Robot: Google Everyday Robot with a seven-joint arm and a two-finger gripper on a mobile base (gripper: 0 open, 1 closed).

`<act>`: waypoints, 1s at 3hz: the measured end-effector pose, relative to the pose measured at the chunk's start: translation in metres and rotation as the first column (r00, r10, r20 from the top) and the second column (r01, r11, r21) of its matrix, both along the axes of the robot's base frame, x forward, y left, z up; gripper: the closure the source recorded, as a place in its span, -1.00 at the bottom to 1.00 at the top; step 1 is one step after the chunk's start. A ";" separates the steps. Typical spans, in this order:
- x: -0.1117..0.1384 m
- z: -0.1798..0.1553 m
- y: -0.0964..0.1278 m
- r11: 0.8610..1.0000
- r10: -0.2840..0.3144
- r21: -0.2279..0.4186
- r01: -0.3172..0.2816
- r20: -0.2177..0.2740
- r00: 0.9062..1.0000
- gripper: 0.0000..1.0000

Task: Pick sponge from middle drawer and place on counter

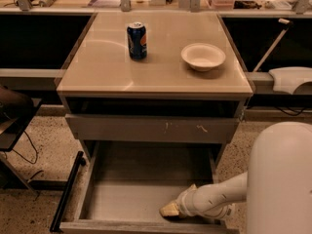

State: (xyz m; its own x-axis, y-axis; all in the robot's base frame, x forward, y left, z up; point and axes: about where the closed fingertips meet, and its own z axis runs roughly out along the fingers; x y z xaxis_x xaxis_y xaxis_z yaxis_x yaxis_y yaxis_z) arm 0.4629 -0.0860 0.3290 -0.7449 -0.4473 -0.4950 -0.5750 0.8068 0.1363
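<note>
The middle drawer (126,199) is pulled open below the cabinet, showing a plain grey floor. My gripper (170,209) is inside it, low over the floor at the front right, on a white arm (280,179) reaching in from the right. A pale yellow piece shows at the gripper's tip; I cannot tell whether it is a pad or the sponge. The sponge does not show apart from the gripper. The beige counter (161,77) lies above the drawers.
A blue soda can (137,41) and a white bowl (203,56) stand on the counter. A shut grey drawer front with scratches (151,129) overhangs the open drawer. A black bar (67,191) lies left of the drawer. A dark chair (14,116) stands at left.
</note>
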 end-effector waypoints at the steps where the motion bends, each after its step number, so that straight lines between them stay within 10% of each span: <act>1: 0.000 0.000 0.000 1.000 0.000 0.000 0.000 0.000 1.000 -0.17; 3: 0.000 0.009 0.000 1.000 0.000 0.000 0.000 0.000 1.000 0.77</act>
